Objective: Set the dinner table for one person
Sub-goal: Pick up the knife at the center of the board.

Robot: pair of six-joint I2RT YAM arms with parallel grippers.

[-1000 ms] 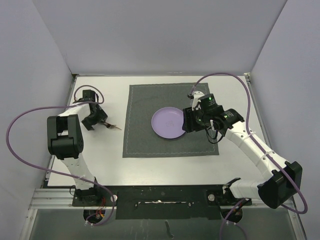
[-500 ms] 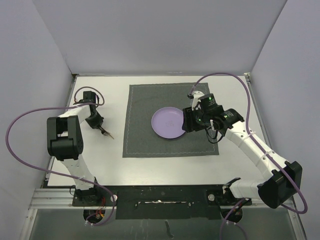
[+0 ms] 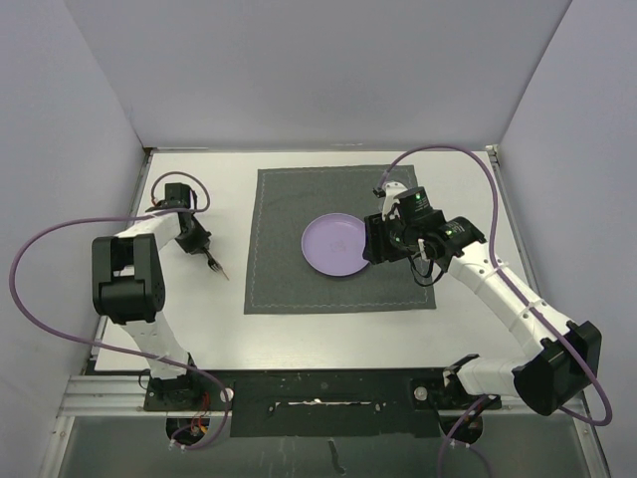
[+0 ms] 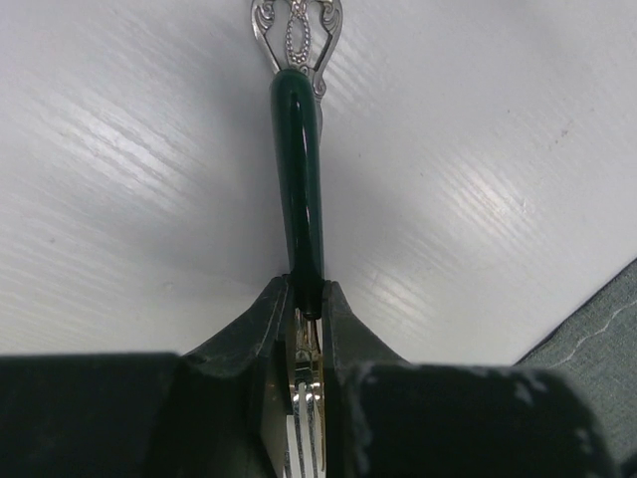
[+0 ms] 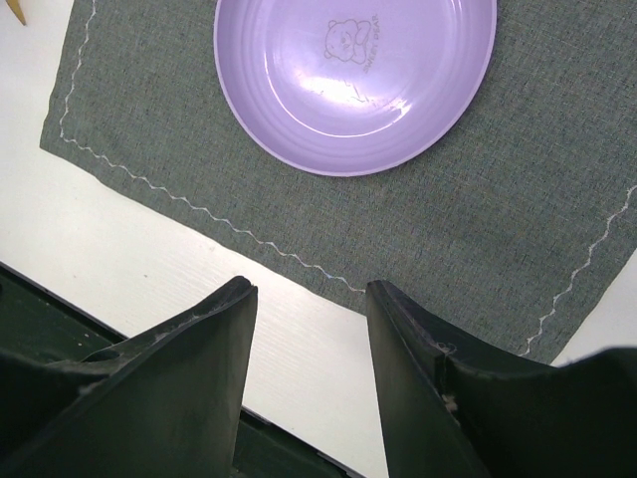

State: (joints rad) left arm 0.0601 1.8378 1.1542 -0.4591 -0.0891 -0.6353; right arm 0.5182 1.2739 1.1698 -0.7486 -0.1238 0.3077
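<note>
My left gripper [image 3: 202, 249] is shut on a fork [image 3: 216, 266] left of the placemat, low over the white dinner table [image 3: 229, 319]. In the left wrist view the fork's dark green handle [image 4: 299, 189] runs out past the fingertips, with a silver ornamented end at the top. Its tines sit between the jaws of this gripper [image 4: 306, 294]. A purple plate [image 3: 336, 244] lies in the middle of the dark grey placemat [image 3: 299, 289]. My right gripper [image 3: 374, 249] hovers open and holds nothing, just right of the plate [image 5: 353, 80], its fingers [image 5: 224, 319] over the placemat.
Grey walls close in the table on the left, back and right. A dark rail with both arm bases runs along the near edge. Purple cables loop beside each arm. Bare white tabletop [image 5: 199, 269] borders the placemat [image 5: 498, 219].
My left gripper has closed on the fork, and the fork has swung from pointing right to pointing down-right. The right arm and the plate have not moved.
</note>
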